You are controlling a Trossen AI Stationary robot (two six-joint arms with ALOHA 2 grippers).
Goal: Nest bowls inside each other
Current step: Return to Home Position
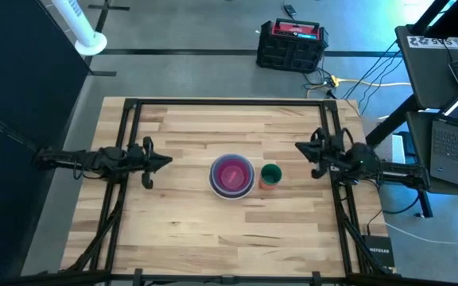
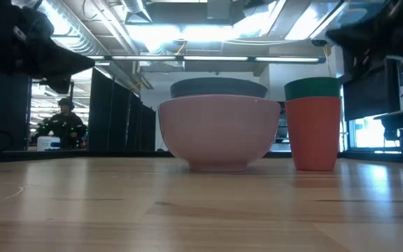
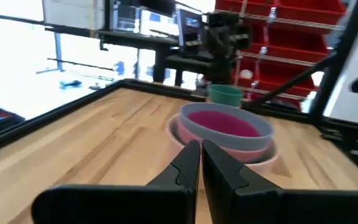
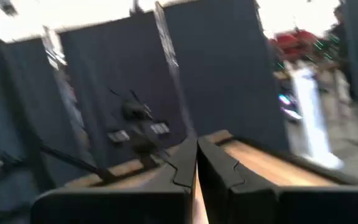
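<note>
The bowls (image 1: 232, 175) stand nested in one stack at the table's middle, its base on the wood: a pale pink bowl (image 2: 219, 133) outermost, a magenta one (image 3: 221, 122) innermost, a light blue rim (image 3: 263, 129) between. My left gripper (image 1: 168, 160) is shut and points level at the stack from the table's left, well short of it. My right gripper (image 1: 300, 148) is shut at the table's right, apart from everything. Its fingertips (image 4: 197, 148) meet in the right wrist view.
A green cup nested in an orange-red cup (image 1: 270, 176) stands just right of the bowl stack. Black frame rails (image 1: 126, 151) run along the table's left, right and far sides. Bare wood lies in front of the stack.
</note>
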